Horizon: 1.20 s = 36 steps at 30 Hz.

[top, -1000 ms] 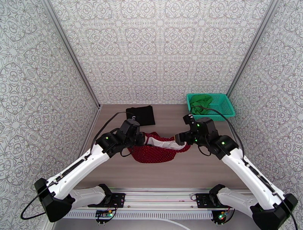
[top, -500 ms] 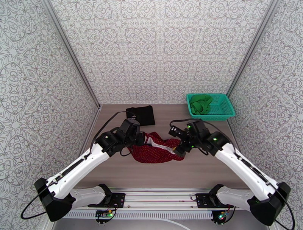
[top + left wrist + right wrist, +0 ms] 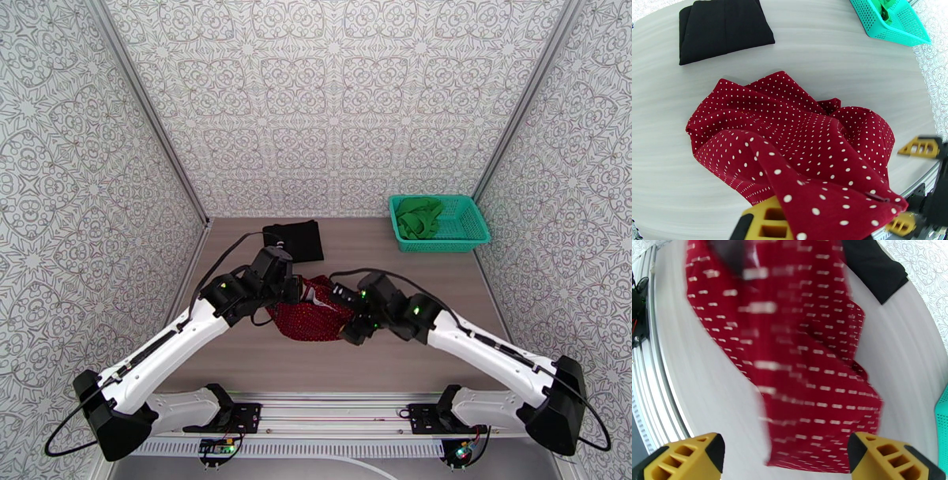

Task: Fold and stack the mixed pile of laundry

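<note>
The dark red dotted garment (image 3: 314, 322) lies crumpled mid-table. One raised corner of it is pinched in my left gripper (image 3: 290, 290), which is shut on it; a yellow finger (image 3: 766, 219) shows under the cloth. My right gripper (image 3: 790, 455) hovers open over the garment's near right edge (image 3: 802, 358), with nothing between its fingers. It also shows at the garment's right end (image 3: 351, 328). The black garment (image 3: 294, 239) lies folded flat at the back left. The green garment (image 3: 419, 216) sits bunched in the basket.
The teal mesh basket (image 3: 468, 230) stands at the back right corner. Patterned walls close in the table on the left, back and right. The arms' metal rail (image 3: 340, 418) runs along the near edge. Bare wood lies between the red garment and the basket.
My right arm has swung left and toward the near edge, from the garment's right end to over its near right part. The red garment has bunched narrower. The left arm has stayed put.
</note>
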Tool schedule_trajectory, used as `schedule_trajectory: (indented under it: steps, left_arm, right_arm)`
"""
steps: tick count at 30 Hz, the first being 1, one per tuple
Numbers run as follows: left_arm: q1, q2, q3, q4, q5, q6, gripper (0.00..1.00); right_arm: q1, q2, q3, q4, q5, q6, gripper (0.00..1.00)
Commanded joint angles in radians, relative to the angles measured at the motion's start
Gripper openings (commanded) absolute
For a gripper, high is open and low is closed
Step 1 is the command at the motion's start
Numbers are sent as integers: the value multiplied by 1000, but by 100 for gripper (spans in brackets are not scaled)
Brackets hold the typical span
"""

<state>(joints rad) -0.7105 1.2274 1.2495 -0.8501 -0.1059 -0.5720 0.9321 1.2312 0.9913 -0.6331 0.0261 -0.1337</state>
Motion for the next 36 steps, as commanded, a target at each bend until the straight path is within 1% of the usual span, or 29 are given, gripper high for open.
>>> schedule_trajectory:
  steps: [1,5,7,13,16,19,20,22,23,24,25,26,27,29,31,34,36]
  left_arm:
    - [6,-2,40,-13,-3,-3,0]
    - [3,-6,39,-15,-2,-3,0]
    - [0,-11,35,-14,-3,-3,0]
    - [0,-23,9,-4,-3,-8,0]
    - [0,-26,2,4,0,-11,0]
    - [0,-25,4,6,3,-10,0]
    - [0,-26,5,6,4,-9,0]
    - [1,-26,7,5,7,-9,0]
    - [0,-26,8,5,9,-8,0]
    - [0,-26,10,2,11,-6,0]
    - [0,-27,13,-2,11,-4,0]
    - [0,-29,12,-6,12,-2,0]
    - [1,-30,13,-12,11,1,0]
    - [3,-31,10,-27,11,8,0]
    - [9,-27,3,-44,11,18,1]
    - [28,-12,-18,-53,9,38,7]
    - [47,7,-29,-40,16,57,14]
  right_arm:
    - [65,13,-57,104,225,187,86]
    - [71,41,-69,84,458,320,82]
    - [70,30,-74,79,514,337,81]
    - [67,-2,-79,81,545,336,79]
    - [63,23,-77,82,543,341,75]
    - [62,62,-67,91,543,351,70]
    - [62,73,-62,94,548,356,67]
    - [59,93,-45,93,557,363,54]
    - [59,100,-36,90,569,366,38]
    - [58,102,-26,87,585,370,26]
    - [56,101,-17,86,590,362,20]
    - [52,96,-1,84,593,347,8]
    - [47,88,16,77,597,330,0]
    - [28,64,59,60,579,288,0]
    - [-13,32,110,34,537,242,0]
    - [-101,-8,216,-40,422,206,0]
    - [-156,-22,298,-108,342,205,0]
